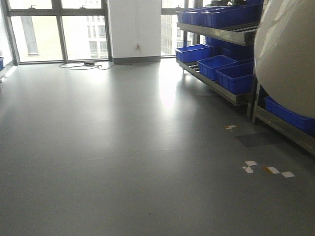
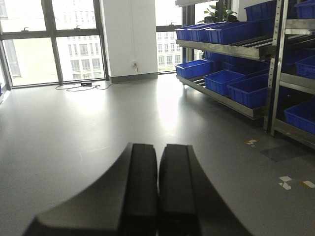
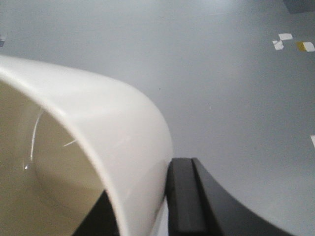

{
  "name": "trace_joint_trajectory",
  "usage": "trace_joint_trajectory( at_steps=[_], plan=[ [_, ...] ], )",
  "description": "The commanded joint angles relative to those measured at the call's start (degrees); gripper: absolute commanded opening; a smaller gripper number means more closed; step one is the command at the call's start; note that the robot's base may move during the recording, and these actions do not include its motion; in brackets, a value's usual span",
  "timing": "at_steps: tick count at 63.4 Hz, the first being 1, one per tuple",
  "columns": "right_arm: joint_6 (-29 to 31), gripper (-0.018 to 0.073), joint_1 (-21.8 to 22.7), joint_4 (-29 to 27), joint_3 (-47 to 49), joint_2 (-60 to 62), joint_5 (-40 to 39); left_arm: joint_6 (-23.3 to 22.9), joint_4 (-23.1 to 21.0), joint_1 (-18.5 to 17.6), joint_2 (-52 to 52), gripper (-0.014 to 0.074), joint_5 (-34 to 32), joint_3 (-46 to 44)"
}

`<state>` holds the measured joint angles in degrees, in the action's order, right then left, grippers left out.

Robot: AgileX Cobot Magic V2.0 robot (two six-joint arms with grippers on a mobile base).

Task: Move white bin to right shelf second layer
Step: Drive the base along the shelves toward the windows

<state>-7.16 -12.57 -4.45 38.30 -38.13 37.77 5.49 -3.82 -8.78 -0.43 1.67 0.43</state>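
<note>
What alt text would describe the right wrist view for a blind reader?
The right gripper clamps the wall of the white bin, one black finger inside and one outside. Behind lies grey floor with small white scraps.

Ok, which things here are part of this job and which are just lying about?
Job:
- white bin, clamped in right gripper
- right shelf

Lying about:
- blue crates
- floor tape
- cables
- left gripper, shut and empty
</note>
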Motion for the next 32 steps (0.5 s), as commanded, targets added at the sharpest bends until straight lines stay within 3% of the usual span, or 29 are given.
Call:
trace_joint_trajectory(
  at_steps=[1,32],
  plan=[
    [0.17,0.0055,0.37,-0.42,1.77,0.15,-4.95,-0.43,-0.44,-0.18,-0.97,0.0085,-5.15,1.9],
    [0.17,0.0055,0.37,-0.42,1.77,0.15,-4.95,-0.43,-0.44,-0.18,-0.97,0.0085,-5.15,1.9]
  ],
)
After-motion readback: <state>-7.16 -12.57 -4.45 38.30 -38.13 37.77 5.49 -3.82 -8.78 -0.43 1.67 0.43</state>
